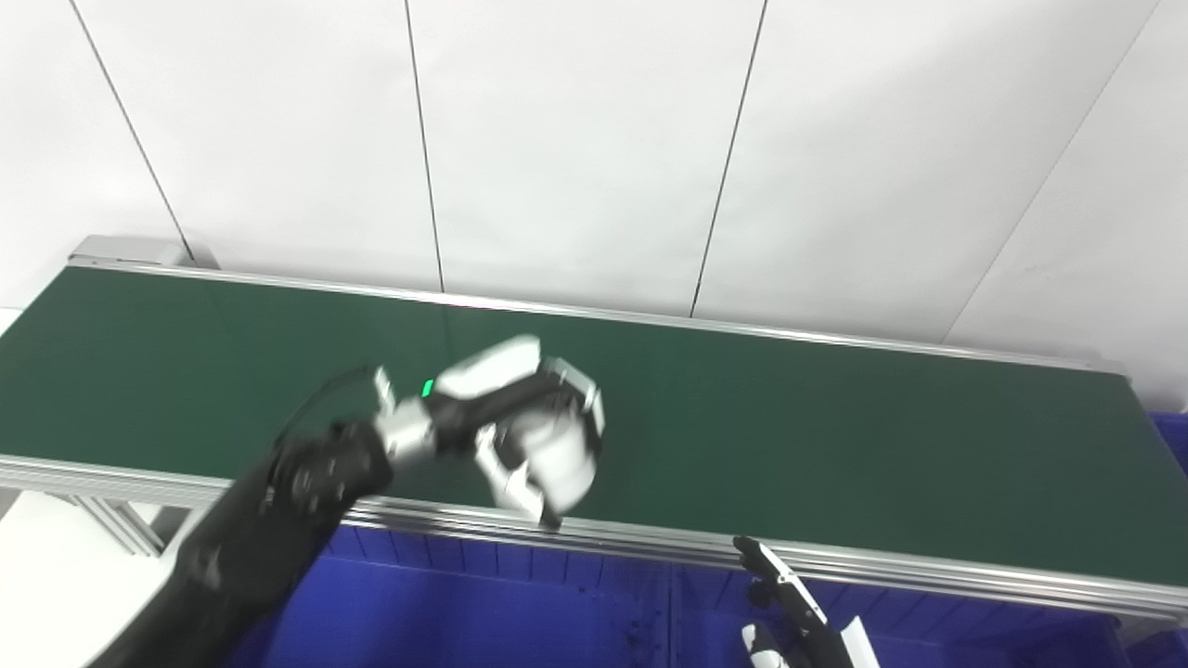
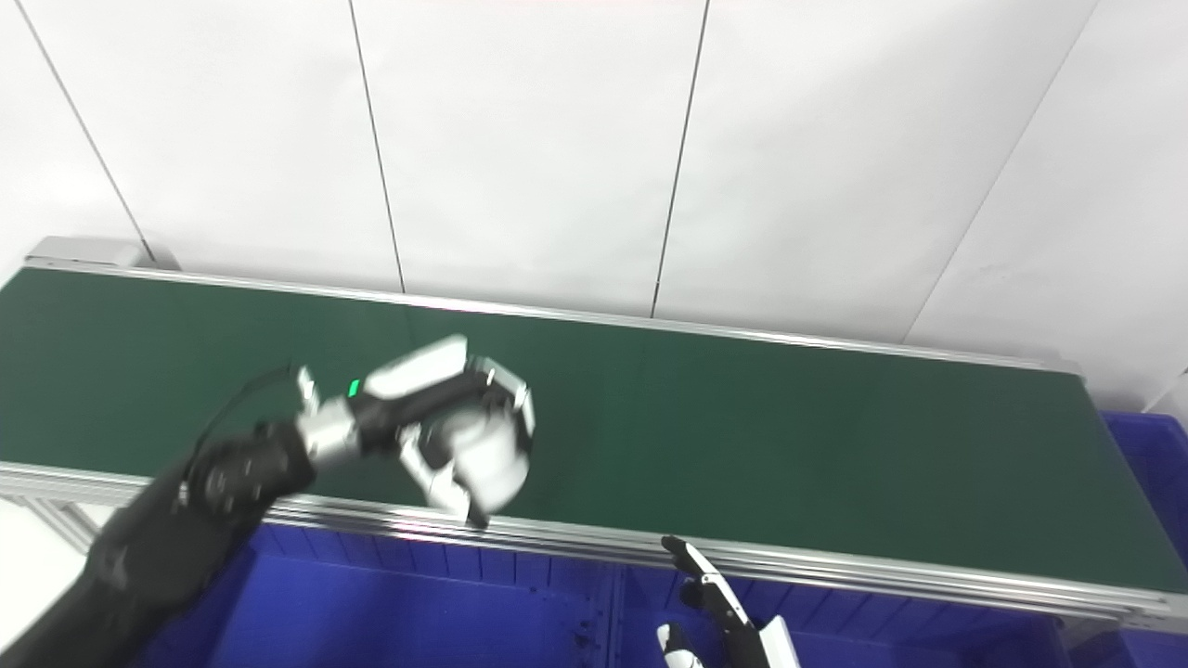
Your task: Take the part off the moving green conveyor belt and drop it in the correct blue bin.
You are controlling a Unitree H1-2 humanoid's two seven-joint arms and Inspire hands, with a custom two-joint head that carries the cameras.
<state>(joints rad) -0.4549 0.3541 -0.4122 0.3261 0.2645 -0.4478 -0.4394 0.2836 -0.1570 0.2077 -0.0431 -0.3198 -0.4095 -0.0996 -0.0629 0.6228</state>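
The green conveyor belt (image 1: pixel 835 436) runs across the view. My left hand (image 1: pixel 506 417) hovers over the belt's near edge, blurred by motion. Its fingers are curled around a round white-grey part (image 1: pixel 561 455), also seen in the right eye view (image 2: pixel 487 455). My right hand (image 1: pixel 789 612) shows only at the bottom edge, below the belt's front rail, with its fingers stretched out and apart, holding nothing. Blue bins lie below the front rail: one under my left arm (image 1: pixel 445 612) and one further right (image 1: pixel 974 640).
The belt's aluminium front rail (image 1: pixel 928 566) separates the belt from the bins. A divider (image 1: pixel 670 603) splits the two bins. Another blue bin (image 2: pixel 1151 464) shows past the belt's right end. A white panelled wall stands behind the belt.
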